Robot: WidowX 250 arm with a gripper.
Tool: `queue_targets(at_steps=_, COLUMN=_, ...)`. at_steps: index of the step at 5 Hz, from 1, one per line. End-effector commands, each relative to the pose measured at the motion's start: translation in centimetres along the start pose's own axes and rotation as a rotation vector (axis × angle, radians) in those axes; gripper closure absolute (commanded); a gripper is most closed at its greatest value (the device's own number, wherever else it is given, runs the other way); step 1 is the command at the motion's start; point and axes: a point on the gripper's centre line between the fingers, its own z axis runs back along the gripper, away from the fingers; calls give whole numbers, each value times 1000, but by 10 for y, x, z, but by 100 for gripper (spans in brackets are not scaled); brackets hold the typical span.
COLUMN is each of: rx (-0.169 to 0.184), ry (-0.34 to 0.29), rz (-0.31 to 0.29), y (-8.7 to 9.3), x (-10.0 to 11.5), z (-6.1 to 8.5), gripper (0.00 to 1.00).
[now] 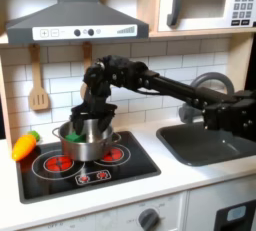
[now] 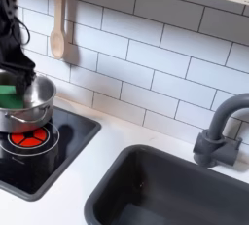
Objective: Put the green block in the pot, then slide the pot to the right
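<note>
1. The small bright green block (image 1: 75, 133) with rounded edges sits inside the shiny round stainless-steel pot (image 1: 88, 145), against the wall on the first exterior view's left. In the second exterior view the green block (image 2: 8, 96) shows as a flat green patch at the picture's left edge, low inside the pot (image 2: 29, 104).
2. The pot has low straight sides and a mirror finish that reflects the red ring below it. It stands on the black toy stovetop (image 1: 85, 170), on the burner nearer the first exterior view's left, with red burner rings showing at its foot.
3. The black hand (image 1: 92, 121) of the robot arm reaches down into the pot's opening, just beside the block. Its fingers are dark against the shiny interior, and I cannot tell whether they are spread or pressed together, nor whether they touch the block.
4. In the second exterior view the hand (image 2: 17, 68) hangs over the pot's rim at the far left, partly cut off by the frame.
5. The first exterior view gives the orange toy carrot (image 1: 24, 146) with a green top lying on the white worktop (image 1: 150, 190) to the left of the stovetop, the grey range hood (image 1: 75, 20) and the microwave (image 1: 208, 2) above.
6. The second exterior view gives the dark grey sink basin (image 2: 165, 195) and the grey tap (image 2: 219, 131) close up.
7. A wooden spatula (image 1: 38, 80) hangs on the white tiled wall in the first exterior view.
</note>
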Motion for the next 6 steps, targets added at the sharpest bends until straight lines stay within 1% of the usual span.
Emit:
queue_targets(at_steps=1, rx=-17, ry=54, rz=-8, y=-10, x=-13, z=-13, gripper=0)
queue_targets(at_steps=2, rx=-22, ry=49, rz=-21, y=-16, x=-11, z=-13, gripper=0)
queue_targets(at_steps=3, rx=-37, ry=51, rz=-16, y=-18, x=-11, z=-13, gripper=0)
queue_targets(at_steps=4, rx=-52, ry=55, rz=-33, y=-27, x=-12, z=-11, gripper=0)
queue_targets(at_steps=5, rx=-60, ry=62, rz=-40, y=-33, x=-15, z=-12, gripper=0)
queue_targets(at_steps=6, rx=-73, ry=88, rz=-52, y=-38, x=-22, z=-18, gripper=0)
